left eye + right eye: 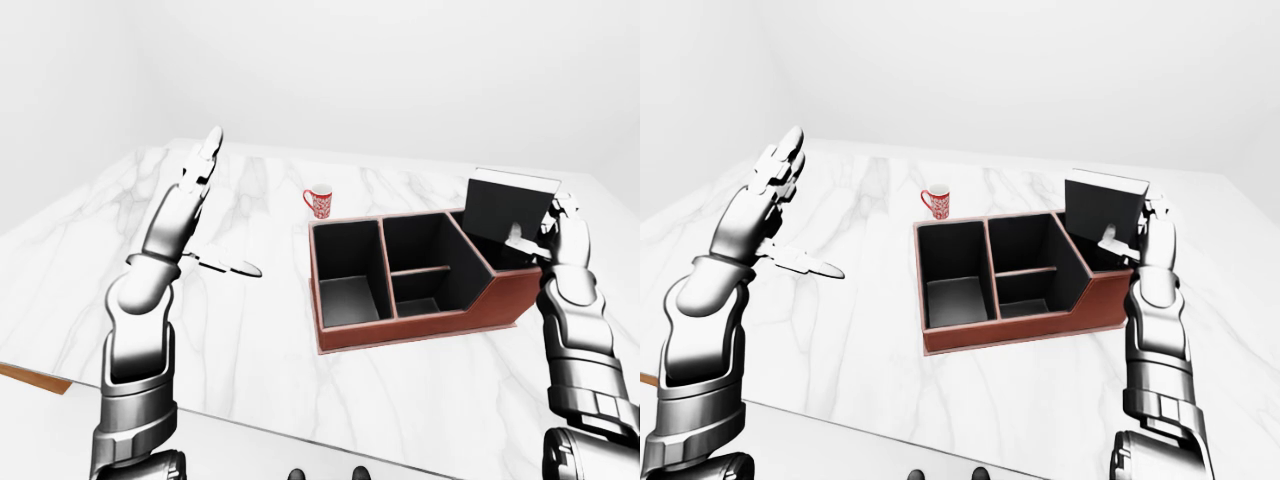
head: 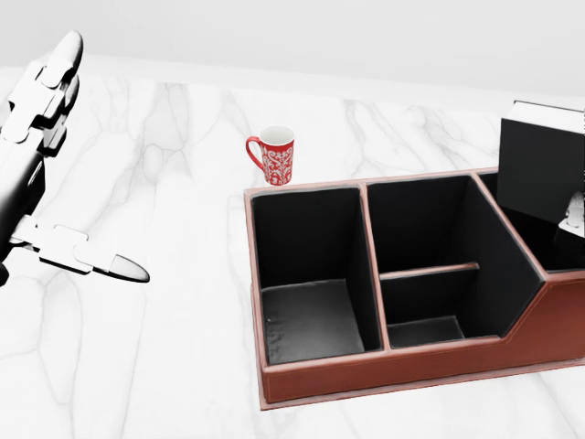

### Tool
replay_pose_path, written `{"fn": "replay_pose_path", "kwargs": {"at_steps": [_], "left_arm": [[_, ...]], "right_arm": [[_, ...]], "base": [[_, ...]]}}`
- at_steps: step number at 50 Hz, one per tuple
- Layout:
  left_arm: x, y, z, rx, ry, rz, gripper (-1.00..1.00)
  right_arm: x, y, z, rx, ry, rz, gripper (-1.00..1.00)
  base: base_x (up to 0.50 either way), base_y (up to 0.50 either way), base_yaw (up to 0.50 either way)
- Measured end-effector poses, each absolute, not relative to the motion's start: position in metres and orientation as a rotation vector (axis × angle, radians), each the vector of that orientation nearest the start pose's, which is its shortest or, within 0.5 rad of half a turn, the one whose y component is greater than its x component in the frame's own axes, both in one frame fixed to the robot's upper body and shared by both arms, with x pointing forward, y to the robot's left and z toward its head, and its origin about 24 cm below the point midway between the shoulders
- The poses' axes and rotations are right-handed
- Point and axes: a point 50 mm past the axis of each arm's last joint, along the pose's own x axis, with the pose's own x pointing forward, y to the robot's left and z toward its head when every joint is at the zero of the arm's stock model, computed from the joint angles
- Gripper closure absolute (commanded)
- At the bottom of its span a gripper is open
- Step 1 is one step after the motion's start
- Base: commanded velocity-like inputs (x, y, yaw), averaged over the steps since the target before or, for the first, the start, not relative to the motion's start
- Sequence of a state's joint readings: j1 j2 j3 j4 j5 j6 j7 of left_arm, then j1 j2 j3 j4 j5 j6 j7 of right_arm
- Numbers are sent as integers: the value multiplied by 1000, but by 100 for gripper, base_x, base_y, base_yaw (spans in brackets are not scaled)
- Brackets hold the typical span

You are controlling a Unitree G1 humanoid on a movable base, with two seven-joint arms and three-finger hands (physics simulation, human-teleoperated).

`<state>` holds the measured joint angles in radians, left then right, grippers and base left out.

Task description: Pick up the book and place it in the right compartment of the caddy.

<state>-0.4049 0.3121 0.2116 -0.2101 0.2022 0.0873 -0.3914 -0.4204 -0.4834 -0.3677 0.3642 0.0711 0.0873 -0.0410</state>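
Observation:
The black book [image 2: 541, 165] is held upright at the opening of the right compartment of the brown leather caddy [image 2: 402, 375], its lower edge still in view. My right hand [image 1: 540, 232] is shut on the book, thumb on its dark cover and fingers behind its right edge. In the head view only a fingertip of that hand shows at the right border. My left hand [image 1: 225, 210] hangs open above the marble table at the left, far from the caddy, fingers pointing up and thumb spread out.
A red patterned mug [image 2: 274, 155] stands just above the caddy's left compartment in the head view. The caddy's left and middle compartments are empty. The white marble table [image 2: 164, 347] ends at an edge low in the eye views.

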Motion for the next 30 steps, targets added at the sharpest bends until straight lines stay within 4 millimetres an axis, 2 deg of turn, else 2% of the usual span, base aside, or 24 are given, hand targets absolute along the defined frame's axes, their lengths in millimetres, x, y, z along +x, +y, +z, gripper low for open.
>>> {"fn": "replay_pose_path", "kwargs": {"at_steps": [30], "left_arm": [[295,199,201,561,-432,-166,-100]], "right_arm": [[311,-334,121,-238,-9,-469,100]], "base": [[0,0,0]]}}
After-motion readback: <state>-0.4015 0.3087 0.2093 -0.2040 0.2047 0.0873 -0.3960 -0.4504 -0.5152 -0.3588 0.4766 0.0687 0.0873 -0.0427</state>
